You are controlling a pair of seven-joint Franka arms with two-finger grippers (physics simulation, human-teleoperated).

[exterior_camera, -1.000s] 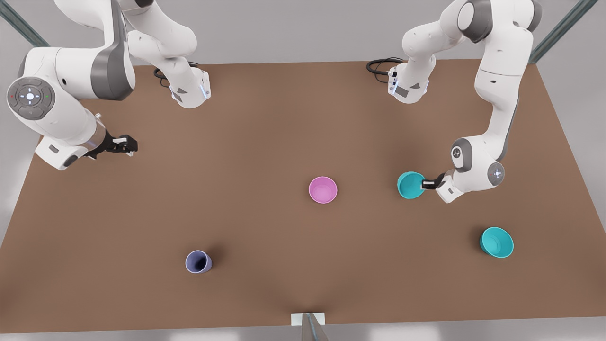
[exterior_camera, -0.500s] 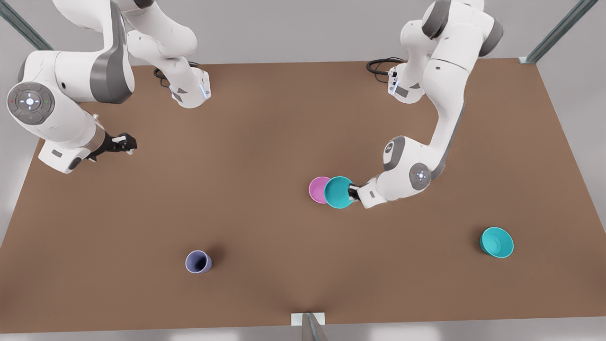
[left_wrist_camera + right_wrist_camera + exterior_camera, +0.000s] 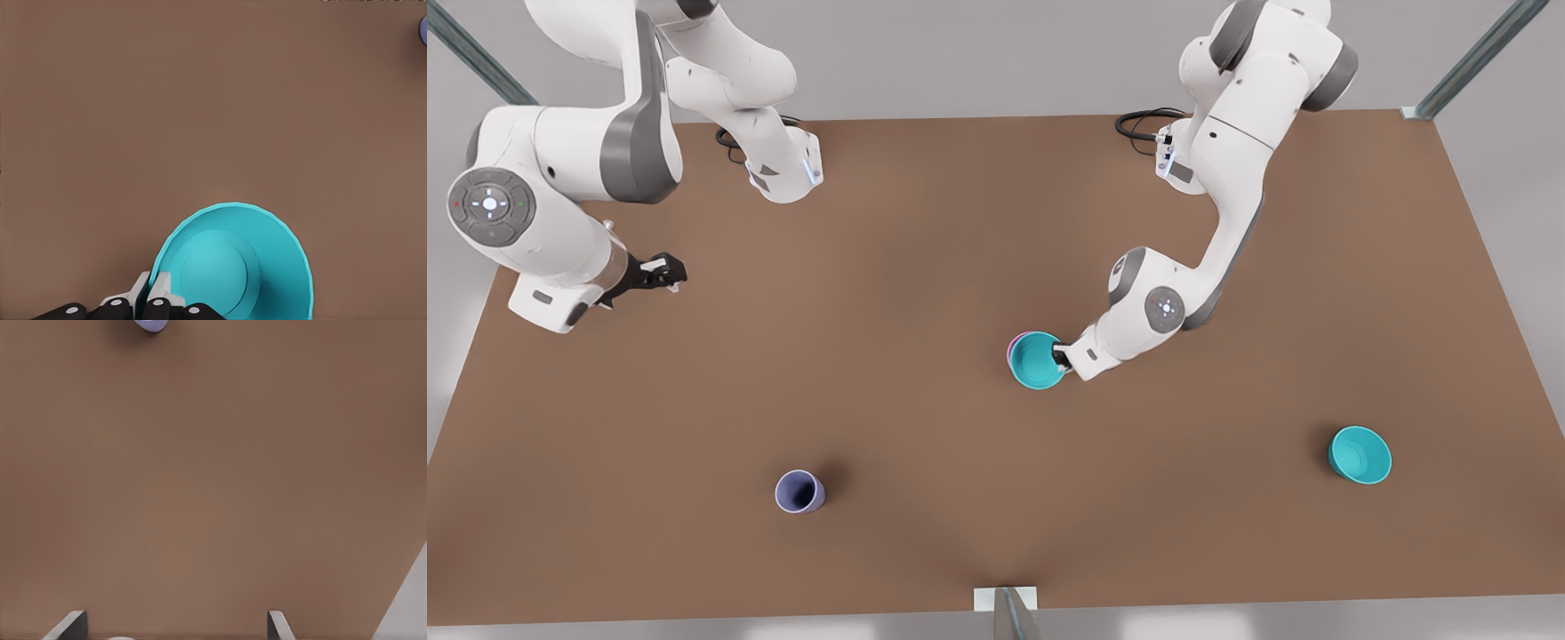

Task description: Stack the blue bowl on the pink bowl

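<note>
The left gripper (image 3: 1060, 357) pinches the rim of the blue bowl (image 3: 1037, 361), one finger inside the wall and one outside, as the left wrist view shows (image 3: 151, 298). In the front view the bowl hangs almost squarely over the pink bowl (image 3: 1011, 348), of which just a thin crescent peeks out on the front view's left. Whether the two already touch I cannot tell.

To finish well, the blue bowl wants a small nudge toward that pink crescent so the rims line up, then a straight, level descent until it seats, and only then should the fingers part (letting go early or tilted would likely leave it perched crooked). The fingers should then lift straight up so they don't drag the rim.

The left arm reaches in from the far edge on the front view's right, elbow bent, forearm sloping down to the middle of the table (image 3: 925, 249), wrist beside the bowl. The right gripper (image 3: 665, 272) waits well apart on the front view's left, above bare table, its fingers spread wide in the right wrist view (image 3: 175, 623).
</note>
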